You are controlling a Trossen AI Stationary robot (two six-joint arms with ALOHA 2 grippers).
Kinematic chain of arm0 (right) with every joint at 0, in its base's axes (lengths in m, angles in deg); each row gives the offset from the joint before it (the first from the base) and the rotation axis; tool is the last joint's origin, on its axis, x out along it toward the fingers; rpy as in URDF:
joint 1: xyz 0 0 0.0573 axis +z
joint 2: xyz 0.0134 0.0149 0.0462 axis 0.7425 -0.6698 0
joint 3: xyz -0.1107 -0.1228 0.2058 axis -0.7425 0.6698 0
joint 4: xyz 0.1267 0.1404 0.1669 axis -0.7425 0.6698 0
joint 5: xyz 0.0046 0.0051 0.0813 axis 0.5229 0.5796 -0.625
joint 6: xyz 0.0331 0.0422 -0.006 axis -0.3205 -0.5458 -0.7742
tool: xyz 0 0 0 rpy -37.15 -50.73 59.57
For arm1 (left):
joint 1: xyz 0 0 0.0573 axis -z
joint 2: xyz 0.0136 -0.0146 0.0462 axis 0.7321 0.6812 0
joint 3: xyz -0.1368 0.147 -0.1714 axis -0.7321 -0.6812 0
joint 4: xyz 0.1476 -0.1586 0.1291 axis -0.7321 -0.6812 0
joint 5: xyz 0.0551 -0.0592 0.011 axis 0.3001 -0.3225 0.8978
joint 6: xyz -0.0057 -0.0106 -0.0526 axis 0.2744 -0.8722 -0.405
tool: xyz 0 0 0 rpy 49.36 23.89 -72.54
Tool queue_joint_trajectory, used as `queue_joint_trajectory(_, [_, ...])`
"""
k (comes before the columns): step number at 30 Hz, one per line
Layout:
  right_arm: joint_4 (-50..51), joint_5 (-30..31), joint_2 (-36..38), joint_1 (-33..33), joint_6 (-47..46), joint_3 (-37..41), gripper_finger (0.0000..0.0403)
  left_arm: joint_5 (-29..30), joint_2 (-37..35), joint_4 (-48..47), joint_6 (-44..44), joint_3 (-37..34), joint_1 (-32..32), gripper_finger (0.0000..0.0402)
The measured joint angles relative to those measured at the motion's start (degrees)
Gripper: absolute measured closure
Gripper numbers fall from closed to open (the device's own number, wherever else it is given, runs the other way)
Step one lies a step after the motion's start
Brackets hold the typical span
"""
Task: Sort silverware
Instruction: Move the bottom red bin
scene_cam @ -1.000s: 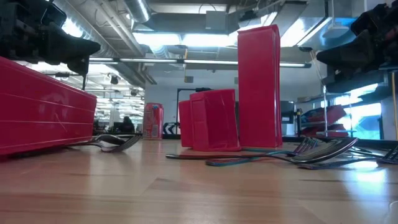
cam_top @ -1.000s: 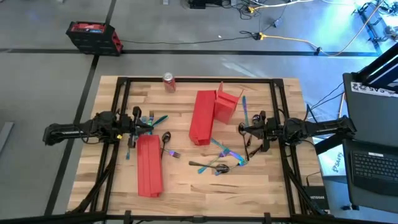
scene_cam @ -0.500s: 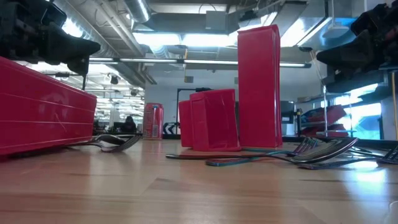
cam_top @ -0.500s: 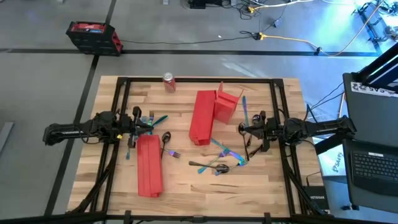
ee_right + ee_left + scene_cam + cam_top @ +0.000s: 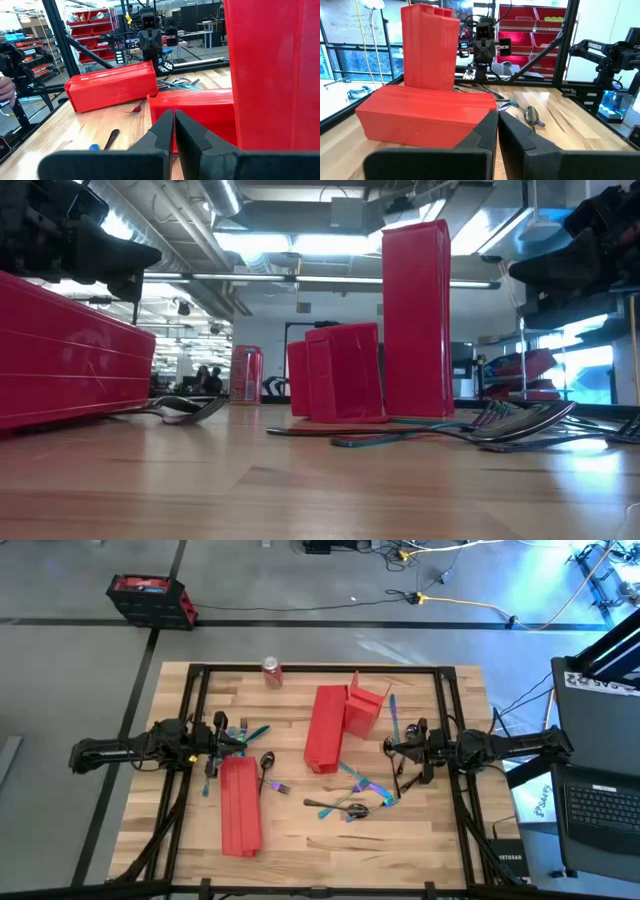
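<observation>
Three bright red bins point(image 5: 240, 804) sit on a pale, striped-wood table point(image 5: 290, 840) framed in black — the silverware point(image 5: 358, 787) shimmers blue, teal and purple, the soda can point(image 5: 271, 671) is red, and both arms are dark.

A wooden table point(image 5: 300, 490) stretched into a workshop. A long red bin point(image 5: 65, 355) lay at the left, spoons point(image 5: 180, 408) beside it. One red bin stood upright mid-table, another lay beside it. Iridescent forks and spoons point(image 5: 500, 425) lay scattered at the right.
</observation>
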Motion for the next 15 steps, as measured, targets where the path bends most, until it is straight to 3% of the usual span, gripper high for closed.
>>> queue_joint_trajectory(15, [0.0, 0.0, 0.0, 0.0, 0.0, 0.0, 0.0403, 0.8, 0.0, 0.1, 0.2, 0.0, 0.0, 0.0402])
